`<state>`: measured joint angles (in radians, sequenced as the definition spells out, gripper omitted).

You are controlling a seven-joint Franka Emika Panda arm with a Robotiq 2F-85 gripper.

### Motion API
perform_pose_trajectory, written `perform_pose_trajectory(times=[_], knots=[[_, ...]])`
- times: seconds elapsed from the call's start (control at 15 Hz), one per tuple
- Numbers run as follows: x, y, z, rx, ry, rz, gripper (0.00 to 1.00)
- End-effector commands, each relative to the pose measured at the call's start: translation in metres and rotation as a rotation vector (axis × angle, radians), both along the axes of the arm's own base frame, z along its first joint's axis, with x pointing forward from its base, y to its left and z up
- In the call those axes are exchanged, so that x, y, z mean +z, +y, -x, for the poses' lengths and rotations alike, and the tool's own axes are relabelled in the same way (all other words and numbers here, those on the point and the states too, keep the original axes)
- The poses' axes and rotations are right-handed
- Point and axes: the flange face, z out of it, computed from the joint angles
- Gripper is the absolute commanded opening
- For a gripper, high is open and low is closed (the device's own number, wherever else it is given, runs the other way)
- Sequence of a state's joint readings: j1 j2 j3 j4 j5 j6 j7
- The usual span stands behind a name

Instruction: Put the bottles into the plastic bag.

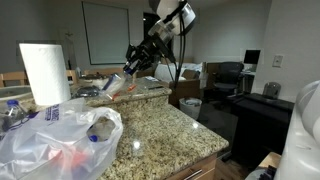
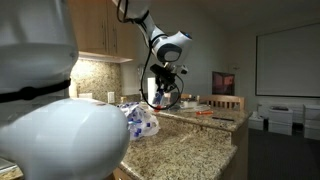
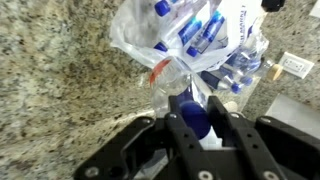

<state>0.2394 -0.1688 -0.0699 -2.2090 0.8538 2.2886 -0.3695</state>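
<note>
Firmly, the gripper (image 3: 197,108) clamps a clear, blue-capped bottle (image 3: 193,118) above the speckled granite counter (image 3: 60,70); the crinkly translucent bag (image 3: 135,35) holds more bottles (image 3: 205,35).

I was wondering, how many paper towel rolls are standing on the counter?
1. The paper towel roll stands upright on the granite counter, beyond the plastic bag in an exterior view. Another could be hidden behind the bag.
</note>
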Motion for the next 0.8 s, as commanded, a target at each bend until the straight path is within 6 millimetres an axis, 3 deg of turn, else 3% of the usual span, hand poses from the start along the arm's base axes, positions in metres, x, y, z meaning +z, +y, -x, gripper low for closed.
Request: perform_pose_trajectory(times=[0.0, 0.27, 0.73], knots=[[-0.006, 0.014, -0.021, 0.162, -0.008, -0.127, 0.12], [-0.035, 0.018, -0.022, 0.344, 0.099, -0.254, 0.12], [-0.052, -0.022, 0.001, 0.516, 0.354, -0.407, 0.12]])
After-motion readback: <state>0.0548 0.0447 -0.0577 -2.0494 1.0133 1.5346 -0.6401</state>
